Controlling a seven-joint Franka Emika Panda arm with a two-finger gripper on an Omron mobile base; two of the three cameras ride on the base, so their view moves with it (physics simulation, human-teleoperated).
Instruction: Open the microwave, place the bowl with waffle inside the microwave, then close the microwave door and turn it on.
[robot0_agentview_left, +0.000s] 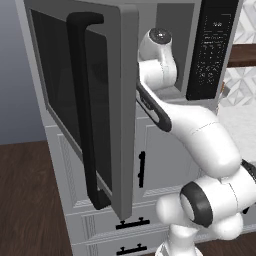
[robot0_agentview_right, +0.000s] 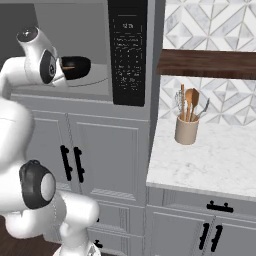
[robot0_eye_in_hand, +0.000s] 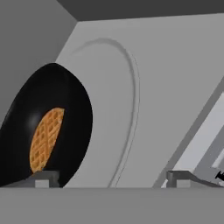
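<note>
The microwave (robot0_agentview_right: 95, 30) stands open. Its door (robot0_agentview_left: 125, 100), with a long black bar handle (robot0_agentview_left: 82, 115), is swung out to the left. The black control panel (robot0_agentview_right: 127, 50) sits right of the cavity. My arm reaches into the cavity. The black bowl (robot0_eye_in_hand: 65, 100) rests on the microwave floor (robot0_eye_in_hand: 175, 65) with the golden waffle (robot0_eye_in_hand: 46, 138) in it; the bowl (robot0_agentview_right: 77, 66) lies just ahead of my wrist. My gripper (robot0_eye_in_hand: 112, 179) is open, its fingers spread wide. The left fingertip (robot0_eye_in_hand: 43, 178) is at the bowl's near rim and the right one is over bare floor.
The open door blocks the room to the arm's left. Grey cabinet doors (robot0_agentview_right: 100, 150) with black handles lie below the microwave. To the right, a marble counter (robot0_agentview_right: 215, 160) holds a beige utensil crock (robot0_agentview_right: 187, 129) under a dark wooden shelf (robot0_agentview_right: 207, 62).
</note>
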